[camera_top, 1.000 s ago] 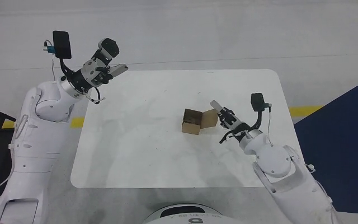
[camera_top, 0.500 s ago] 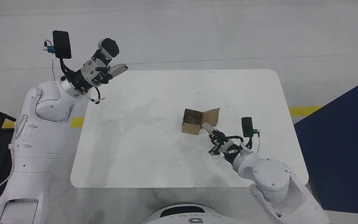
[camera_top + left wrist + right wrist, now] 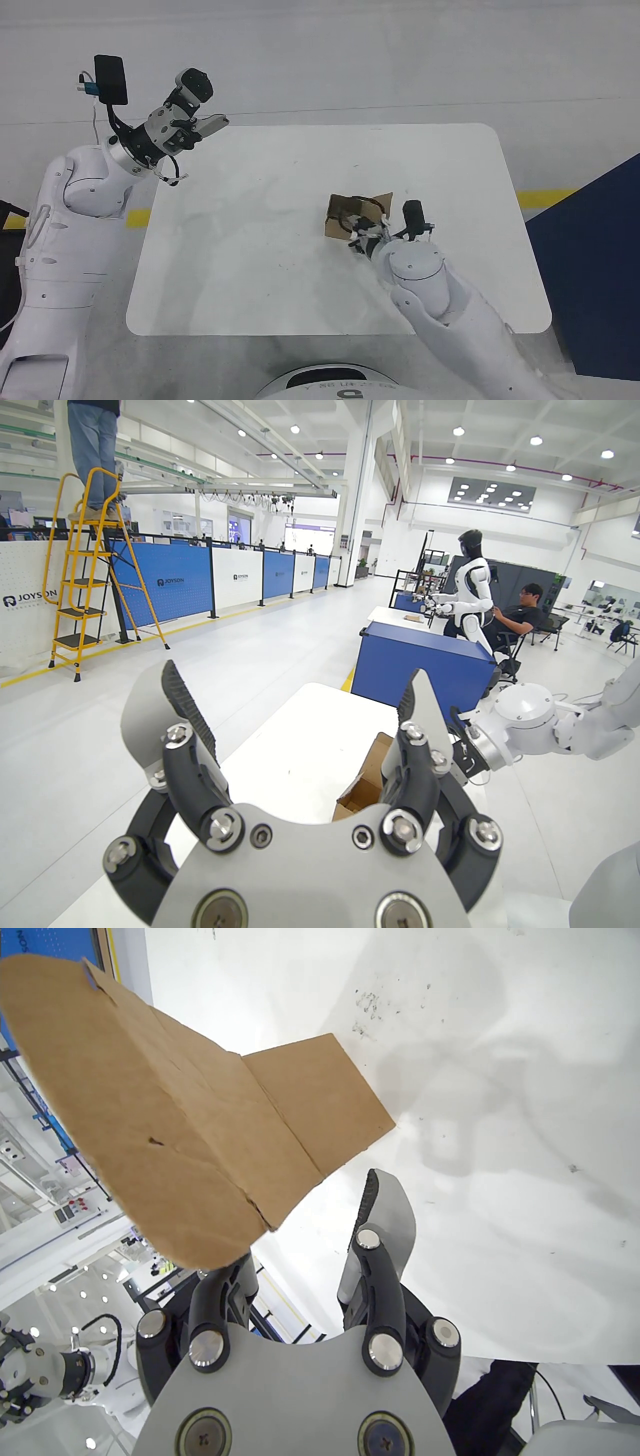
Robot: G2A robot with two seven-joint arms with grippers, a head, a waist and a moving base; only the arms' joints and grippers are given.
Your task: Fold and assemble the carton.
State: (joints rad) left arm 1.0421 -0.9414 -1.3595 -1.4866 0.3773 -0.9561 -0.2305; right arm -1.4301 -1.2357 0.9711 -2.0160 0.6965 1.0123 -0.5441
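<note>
We swung our right jaws round the carton [image 3: 345, 215] within 1 second; they stood released, its raised flap [image 3: 175, 1138] just ahead, ready for folding. Left jaws gaped, well apart.

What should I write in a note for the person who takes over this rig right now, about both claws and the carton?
Left claw: open, empty, held up at the far-left corner of the table, well away from the carton.
Right claw: open, at the carton's raised flap; cardboard hides part of it, so contact is unclear.
Carton: near the table's middle, standing with its top open.
Done: the body appears formed into a box.
Left: fold the flaps in and close it.
</note>
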